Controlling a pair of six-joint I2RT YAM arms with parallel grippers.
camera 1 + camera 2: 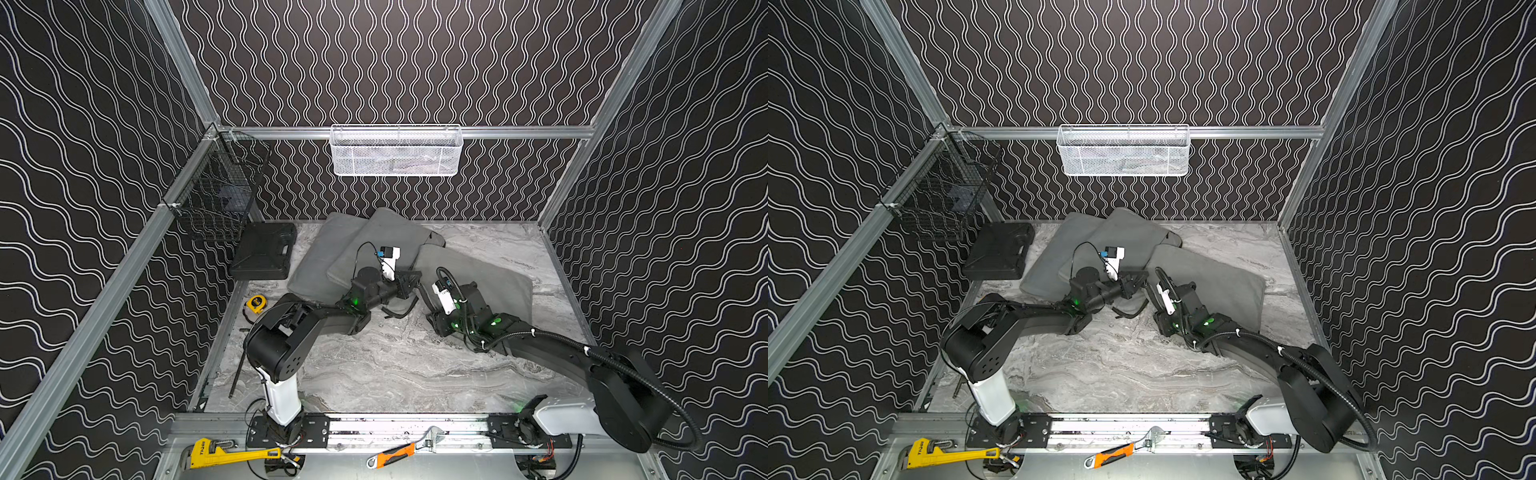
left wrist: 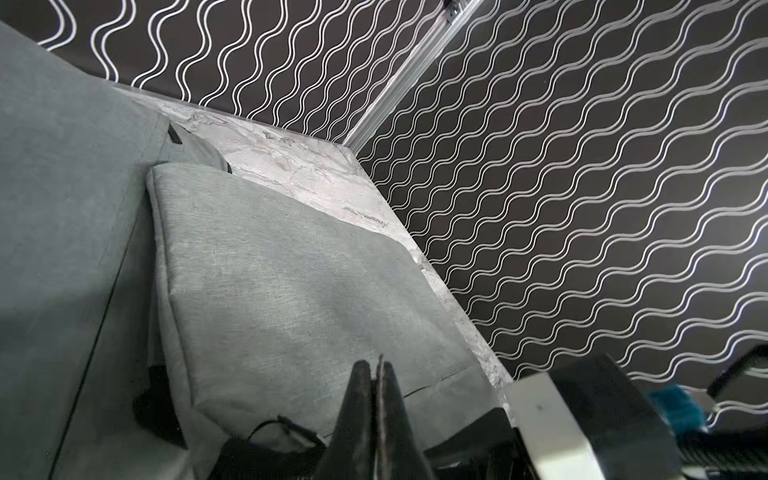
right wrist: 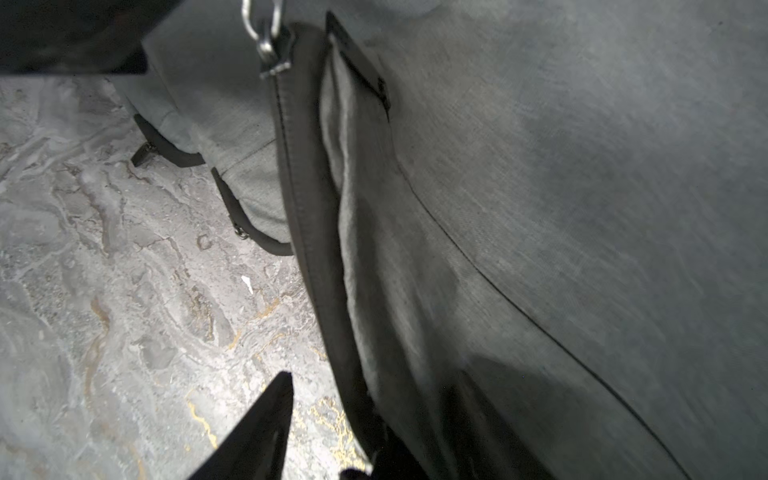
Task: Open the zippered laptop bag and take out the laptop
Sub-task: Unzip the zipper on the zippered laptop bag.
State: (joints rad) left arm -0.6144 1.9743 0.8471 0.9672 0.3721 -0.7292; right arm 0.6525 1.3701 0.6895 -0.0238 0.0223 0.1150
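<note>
The grey zippered laptop bag lies on the marble table with its left edge lifted, right of centre in both top views. Its black zipper band is parted along one edge and pale lining shows in the gap. The laptop is hidden. My left gripper sits at the bag's near-left corner, shut on a thin metal sliver that looks like the zipper pull. My right gripper is open astride the bag's zipper edge. One finger is over the table and the other is over the fabric.
Two more grey bags overlap behind the left arm. A black case and a yellow tape measure lie at the left. A black wire basket and a white mesh basket hang on the walls. Wrenches lie on the front rail.
</note>
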